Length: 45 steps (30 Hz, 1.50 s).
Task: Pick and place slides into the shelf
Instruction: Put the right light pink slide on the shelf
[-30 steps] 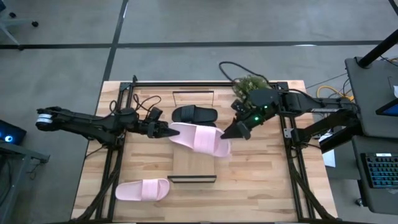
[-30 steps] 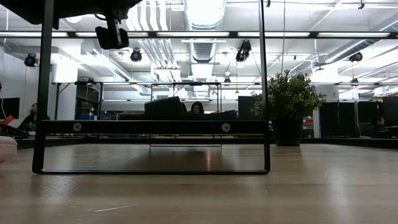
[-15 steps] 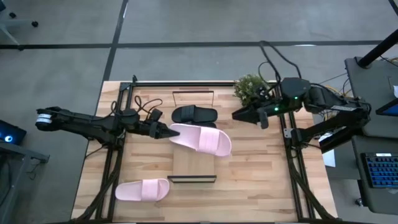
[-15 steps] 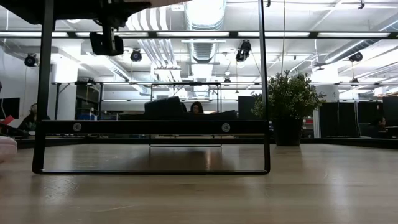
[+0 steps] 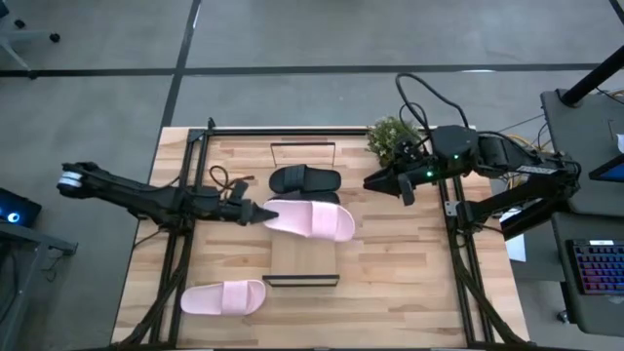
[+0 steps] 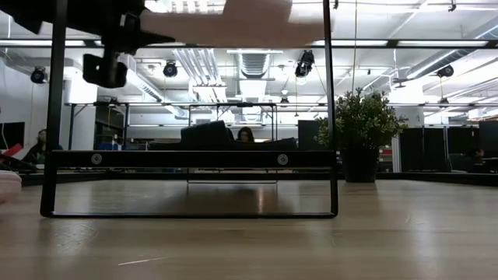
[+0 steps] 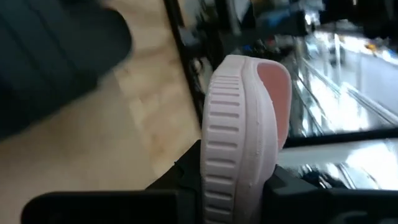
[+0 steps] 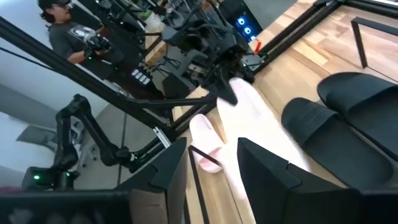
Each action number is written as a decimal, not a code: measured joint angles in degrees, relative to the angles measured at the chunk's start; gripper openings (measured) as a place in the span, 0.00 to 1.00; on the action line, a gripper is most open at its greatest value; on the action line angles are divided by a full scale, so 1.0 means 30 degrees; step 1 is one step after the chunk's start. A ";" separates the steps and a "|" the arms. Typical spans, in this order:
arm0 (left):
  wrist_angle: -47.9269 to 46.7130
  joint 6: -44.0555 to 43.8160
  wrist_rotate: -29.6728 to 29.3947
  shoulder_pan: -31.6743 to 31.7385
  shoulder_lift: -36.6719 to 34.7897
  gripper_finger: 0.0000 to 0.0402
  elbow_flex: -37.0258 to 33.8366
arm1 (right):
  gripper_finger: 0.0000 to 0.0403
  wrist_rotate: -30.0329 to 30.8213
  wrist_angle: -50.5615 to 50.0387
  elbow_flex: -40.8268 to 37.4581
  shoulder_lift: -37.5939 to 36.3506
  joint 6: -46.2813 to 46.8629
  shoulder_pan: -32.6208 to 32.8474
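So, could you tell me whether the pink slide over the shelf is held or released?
Held: the left gripper is shut on the pink slide's end.

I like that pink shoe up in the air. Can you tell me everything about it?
The pink slide is a pale pink open-toe sandal with a wide strap and a ribbed edge; it looks like soft foam. The left gripper pinches one end, holding it above the shelf, roughly level, next to a black slide. The right gripper is off to the side, not touching it.
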 joint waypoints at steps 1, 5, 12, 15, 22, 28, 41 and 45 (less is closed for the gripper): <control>-0.0483 -0.0075 -0.0758 -0.0258 -0.0255 0.11 0.0000 | 0.33 0.0005 -0.0127 -0.0004 0.0000 -0.0002 0.0000; -0.2930 -0.1236 -0.2921 -0.1091 -0.1215 0.11 0.0000 | 0.32 -0.0001 -0.0167 -0.0146 0.0000 -0.0220 0.0000; -0.3146 -0.2550 -0.3821 -0.2402 -0.1297 0.11 -0.0022 | 0.31 0.0483 -0.0263 -0.0153 0.0007 -0.0949 0.0000; -0.4051 -0.4025 -0.5234 -0.3343 -0.0551 0.11 -0.0022 | 0.32 0.0520 -0.0266 -0.0155 0.0007 -0.0994 0.0000; -0.3319 -0.6500 -0.7163 -0.5469 0.1248 0.11 0.0007 | 0.31 0.0515 -0.0448 -0.0168 0.0007 -0.1073 0.0000; -0.3394 -0.8569 -0.8544 -0.6738 0.2812 0.11 -0.0179 | 0.31 0.0507 -0.0574 -0.0168 0.0015 -0.1301 0.0000; 0.2880 -0.9494 -0.9456 -0.7167 0.5386 0.11 -0.3044 | 0.32 0.0493 -0.0686 -0.0175 0.0015 -0.1474 0.0000; 0.5499 -0.9499 -0.9519 -0.7167 0.6154 0.11 -0.4286 | 0.32 0.0493 -0.0681 -0.0175 0.0015 -0.1416 0.0000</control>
